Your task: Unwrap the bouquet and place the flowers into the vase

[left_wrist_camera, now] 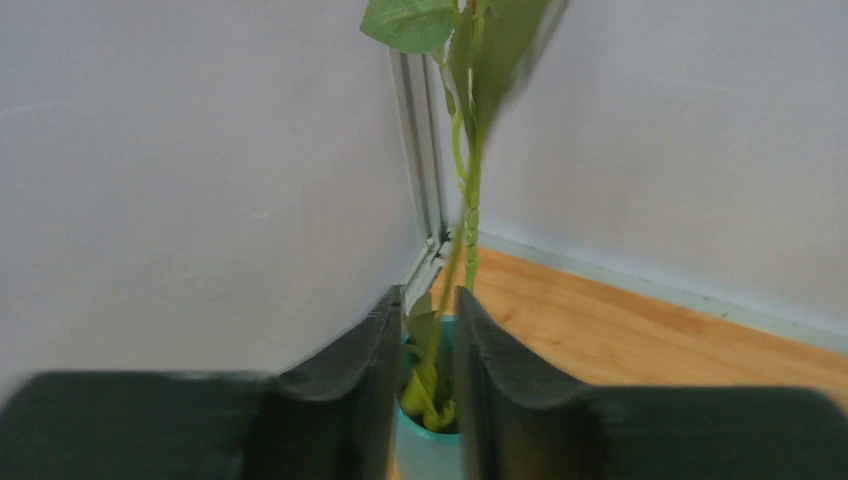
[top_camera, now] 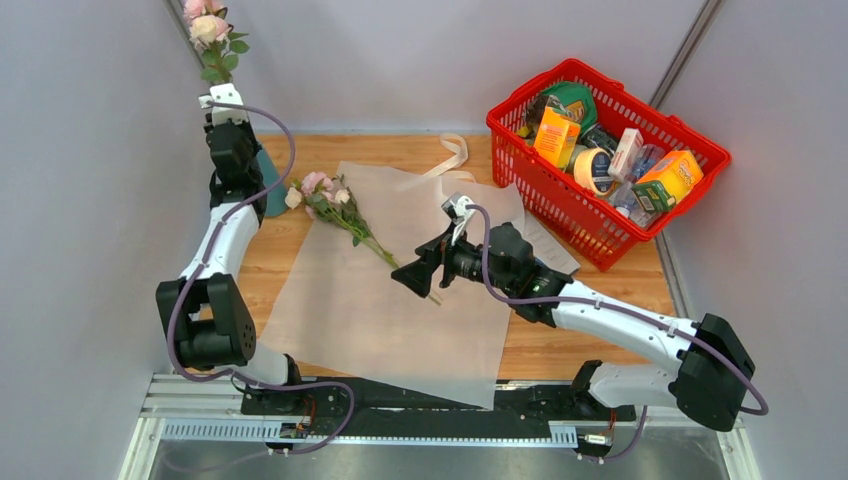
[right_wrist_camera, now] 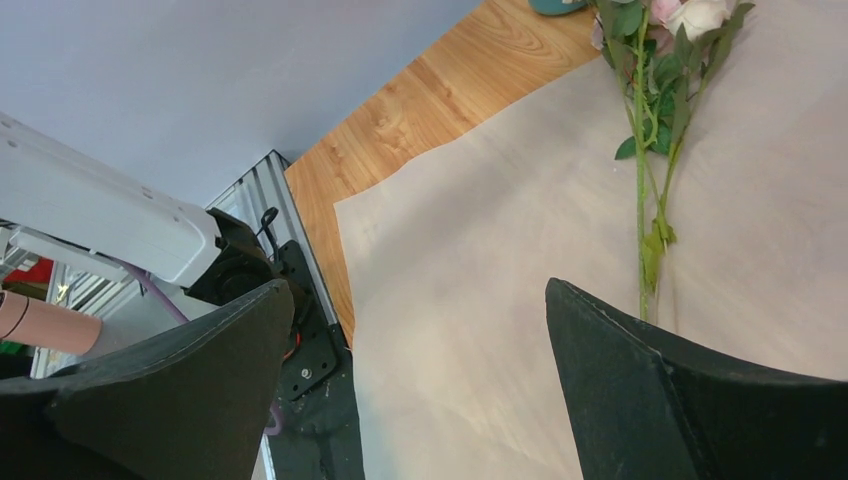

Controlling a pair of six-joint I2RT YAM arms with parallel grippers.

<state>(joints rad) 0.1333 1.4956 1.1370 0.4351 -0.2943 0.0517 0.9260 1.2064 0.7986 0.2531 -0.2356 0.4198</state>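
Note:
The teal vase (top_camera: 272,192) (left_wrist_camera: 438,447) stands at the back left against the wall. A pink rose (top_camera: 208,30) on a long green stem (left_wrist_camera: 468,210) stands in it. My left gripper (top_camera: 240,170) (left_wrist_camera: 430,335) is above the vase mouth, its jaws a little apart around the stem with gaps on both sides. The bouquet lies unwrapped: more flowers (top_camera: 325,195) (right_wrist_camera: 650,110) rest on the spread white paper (top_camera: 400,320) (right_wrist_camera: 500,250). My right gripper (top_camera: 408,280) (right_wrist_camera: 415,290) hovers wide open over the paper by the stem ends, holding nothing.
A cream ribbon (top_camera: 455,155) lies at the paper's back edge. At the back right a red plastic basket (top_camera: 580,215) holds several packaged goods. Grey walls close in the left and rear sides. The left arm's base (right_wrist_camera: 110,225) shows in the right wrist view.

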